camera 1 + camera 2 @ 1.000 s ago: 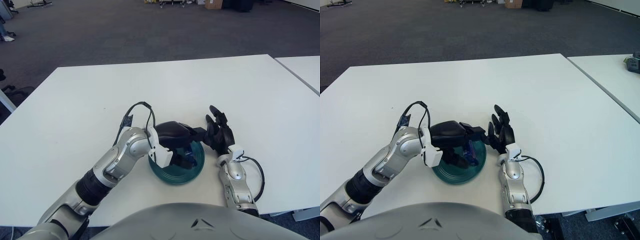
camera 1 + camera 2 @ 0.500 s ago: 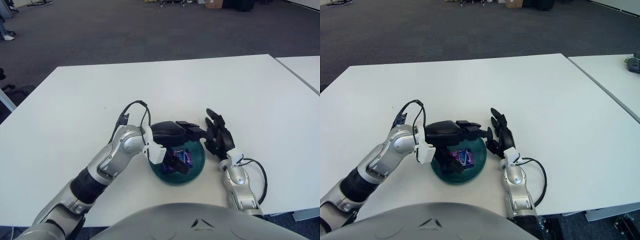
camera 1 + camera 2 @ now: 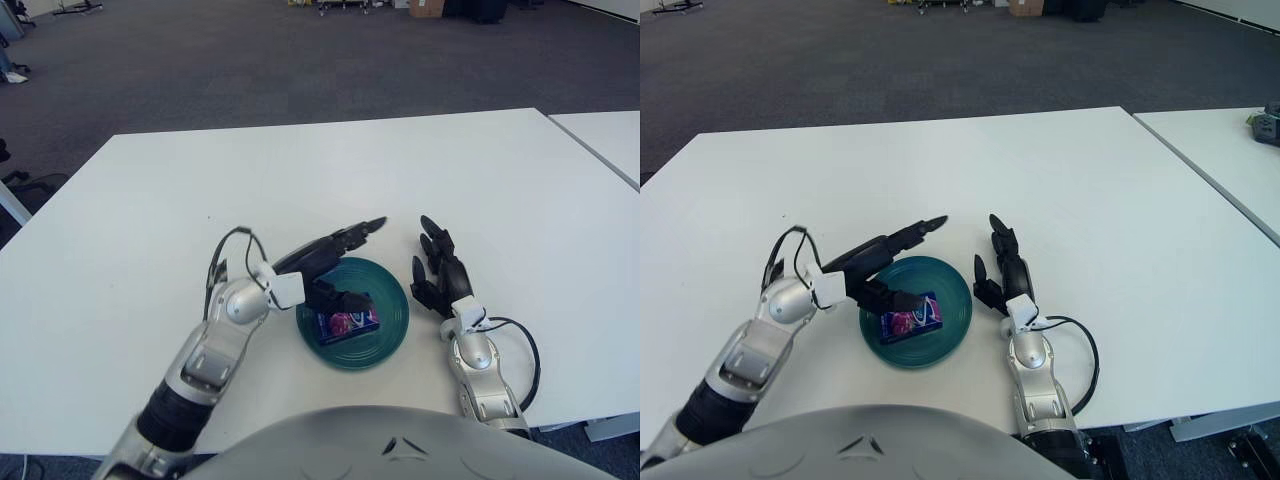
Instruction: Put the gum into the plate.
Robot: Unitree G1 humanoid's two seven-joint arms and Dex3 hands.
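Observation:
A blue and pink gum pack (image 3: pixel 347 322) lies flat inside the teal plate (image 3: pixel 392 326) near the table's front edge; it also shows in the right eye view (image 3: pixel 909 318). My left hand (image 3: pixel 335 262) is open, its fingers stretched out over the plate's left rim, and holds nothing. My right hand (image 3: pixel 438 272) rests open just right of the plate, fingers pointing away from me.
The white table (image 3: pixel 330 170) stretches far behind the plate. A second white table (image 3: pixel 1230 150) stands at the right with a small dark object (image 3: pixel 1267 126) on it. Grey carpet lies beyond.
My left hand opened, released the gum pack into the plate, and drew back to the left. The pack still lies partly covered by my left thumb. The right hand stayed beside the plate.

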